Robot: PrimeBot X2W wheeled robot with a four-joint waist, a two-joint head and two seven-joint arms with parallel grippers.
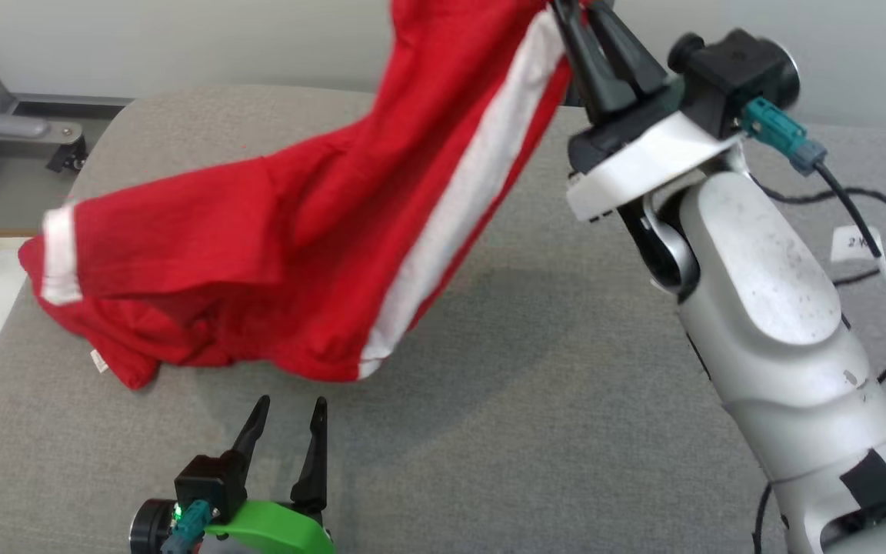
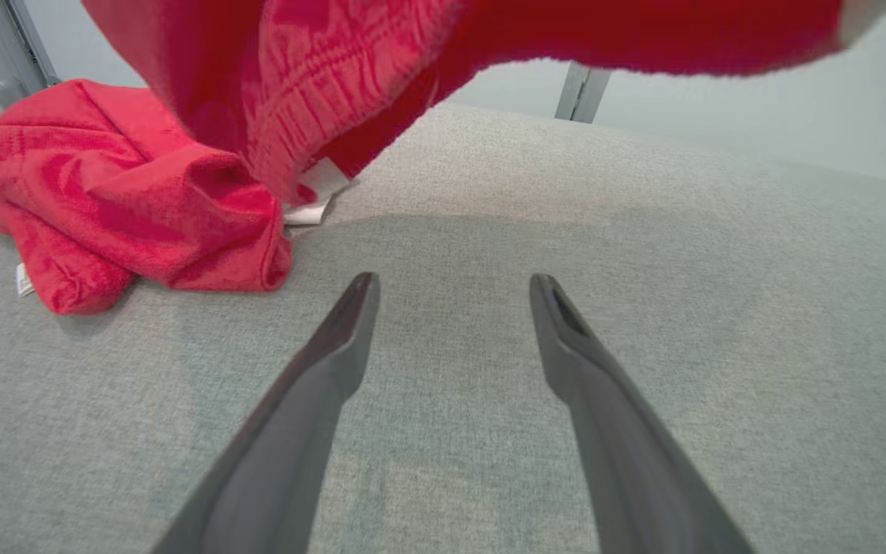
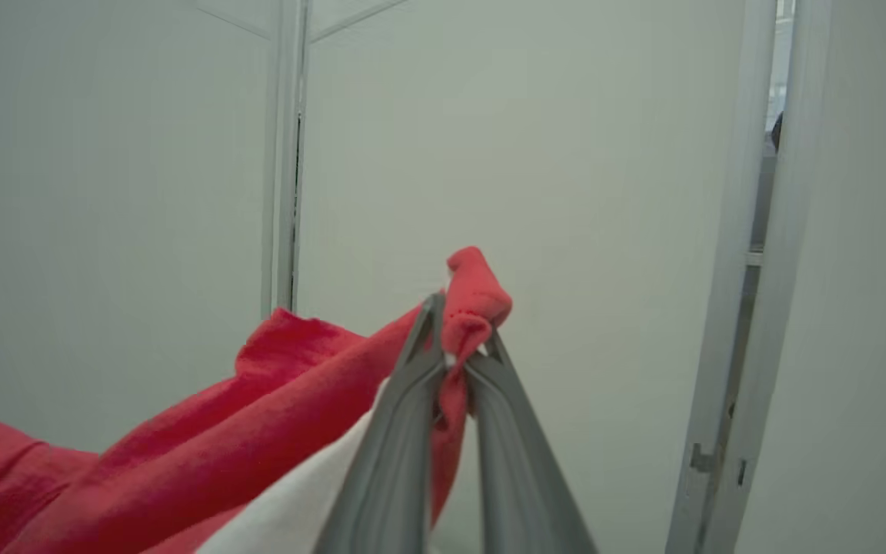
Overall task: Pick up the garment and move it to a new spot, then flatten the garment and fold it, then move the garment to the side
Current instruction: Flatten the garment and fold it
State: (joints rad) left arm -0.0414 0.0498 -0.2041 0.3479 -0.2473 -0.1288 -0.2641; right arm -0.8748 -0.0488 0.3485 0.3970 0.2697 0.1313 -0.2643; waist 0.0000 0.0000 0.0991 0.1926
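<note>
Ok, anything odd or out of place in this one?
Nothing damaged or spilled. The red garment with white stripes hangs from the right gripper, its lower end in the air over another red garment bunched on the grey fabric surface.

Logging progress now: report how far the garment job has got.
Done: the right gripper has the red garment pinched between its fingers and one end raised. In hand: the move to a new spot; the other end hangs above the grey surface. Left: flattening, folding, moving aside. The left gripper hangs open, holding nothing.
</note>
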